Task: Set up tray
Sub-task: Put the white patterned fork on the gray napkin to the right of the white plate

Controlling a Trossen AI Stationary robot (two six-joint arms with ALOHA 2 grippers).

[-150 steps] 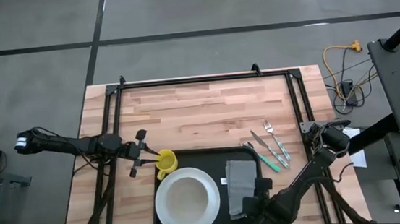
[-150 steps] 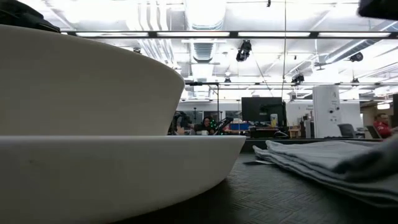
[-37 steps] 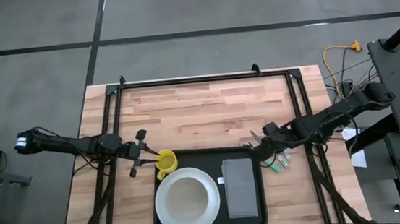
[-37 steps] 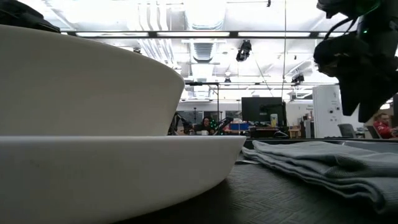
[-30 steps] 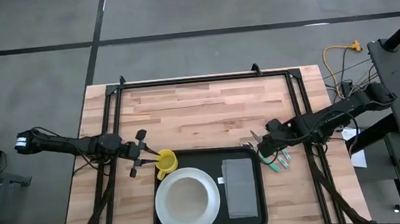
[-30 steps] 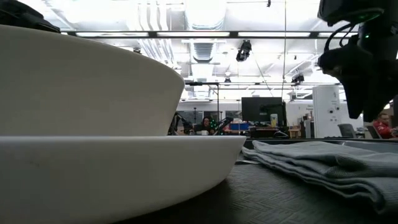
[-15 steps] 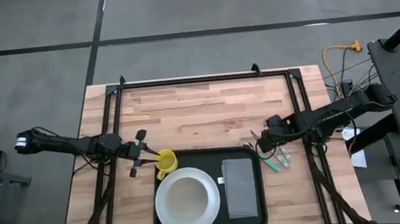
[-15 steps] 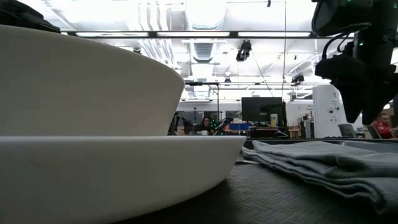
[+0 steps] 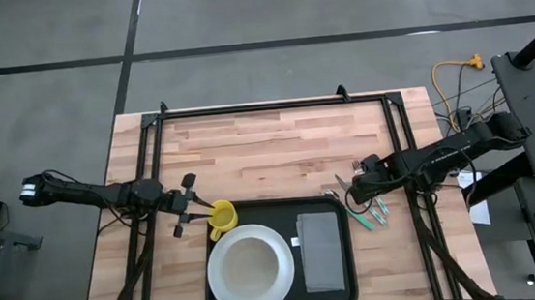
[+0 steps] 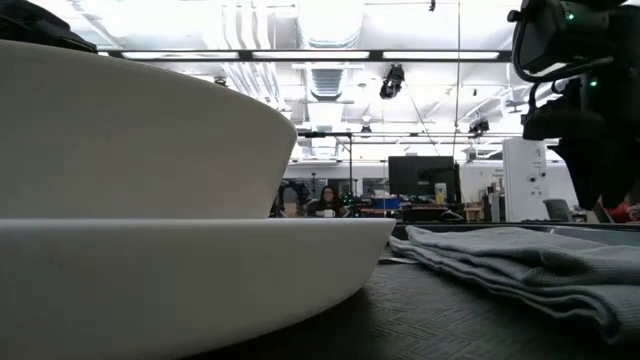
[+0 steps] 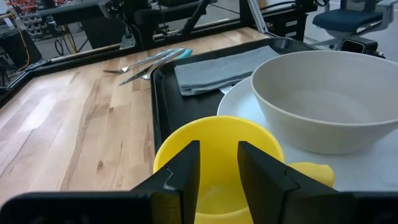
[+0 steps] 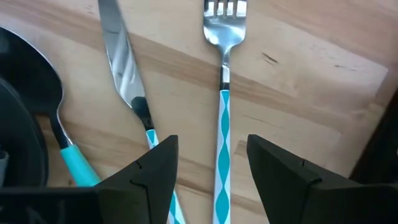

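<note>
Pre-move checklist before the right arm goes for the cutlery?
1. Right gripper open: ok, its fingers stand apart on either side of the fork's handle.
2. Aligned over the fork: ok, the handle runs between the fingers.
3. Knife and spoon outside the fingers' gap: only the spoon, the knife's handle end shows inside it; both lie beside the fork on the wood.
4. Room on the tray: ok, bare strip beside the napkin.
5. Left gripper out of the way: ok, it is open at the yellow cup's rim at the tray's far corner.
6. Height above the table: cannot tell.
</note>
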